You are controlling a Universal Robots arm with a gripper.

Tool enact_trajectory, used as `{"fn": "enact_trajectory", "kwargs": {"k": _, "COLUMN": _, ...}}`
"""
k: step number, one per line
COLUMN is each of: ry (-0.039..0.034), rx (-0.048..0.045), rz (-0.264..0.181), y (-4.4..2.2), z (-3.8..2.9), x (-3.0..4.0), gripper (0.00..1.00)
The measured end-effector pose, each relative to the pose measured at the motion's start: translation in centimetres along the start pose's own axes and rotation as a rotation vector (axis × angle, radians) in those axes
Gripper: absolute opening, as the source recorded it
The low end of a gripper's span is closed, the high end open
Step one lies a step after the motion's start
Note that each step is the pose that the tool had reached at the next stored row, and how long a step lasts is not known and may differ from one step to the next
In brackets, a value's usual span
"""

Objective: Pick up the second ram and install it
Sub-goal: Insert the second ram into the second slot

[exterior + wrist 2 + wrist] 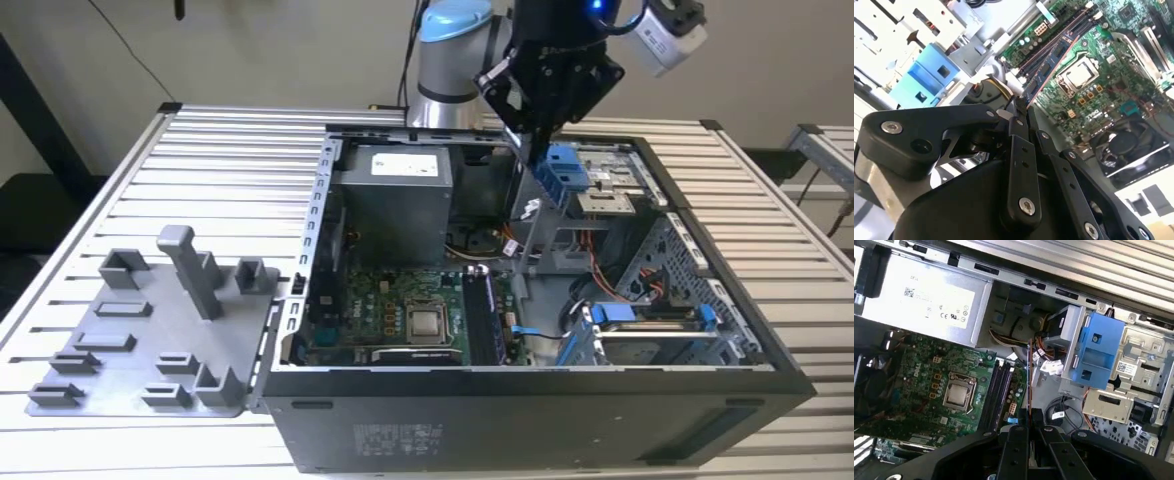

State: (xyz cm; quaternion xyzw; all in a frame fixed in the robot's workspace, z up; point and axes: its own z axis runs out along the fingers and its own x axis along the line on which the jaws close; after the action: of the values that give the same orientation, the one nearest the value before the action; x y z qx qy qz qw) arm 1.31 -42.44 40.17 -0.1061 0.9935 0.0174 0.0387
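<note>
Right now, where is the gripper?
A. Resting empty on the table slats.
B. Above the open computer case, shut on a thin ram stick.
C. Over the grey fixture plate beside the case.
B: the gripper hangs over the computer case, shut on the second ram, seen edge-on.

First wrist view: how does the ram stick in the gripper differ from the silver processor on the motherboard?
The second ram is long and thin, seen edge-on; the processor is square and silver. The second ram is clamped in the gripper, raised off the board; the processor lies flat in its socket on the motherboard. Both belong to the open computer case.
</note>
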Motion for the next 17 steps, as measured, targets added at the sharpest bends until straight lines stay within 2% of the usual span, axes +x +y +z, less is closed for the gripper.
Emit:
{"fn": "enact_trajectory", "kwargs": {"k": 5, "ry": -0.0018, "rx": 0.0055, "rz": 0.068, "y": -0.02, "z": 0.04, "x": 0.01, "gripper": 0.14}}
{"fn": "enact_trajectory", "kwargs": {"k": 8, "ry": -0.0006, "rx": 0.0070, "rz": 0.090, "y": -0.08, "z": 0.05, "x": 0.01, "gripper": 0.14}}
{"fn": "enact_trajectory", "kwargs": {"k": 10, "ry": 0.0027, "rx": 0.0070, "rz": 0.099, "y": -0.11, "z": 0.06, "x": 0.02, "gripper": 0.14}}
{"fn": "enact_trajectory", "kwargs": {"k": 17, "ry": 0.0237, "rx": 0.0059, "rz": 0.129, "y": -0.34, "z": 0.09, "x": 0.06, "gripper": 0.14}}
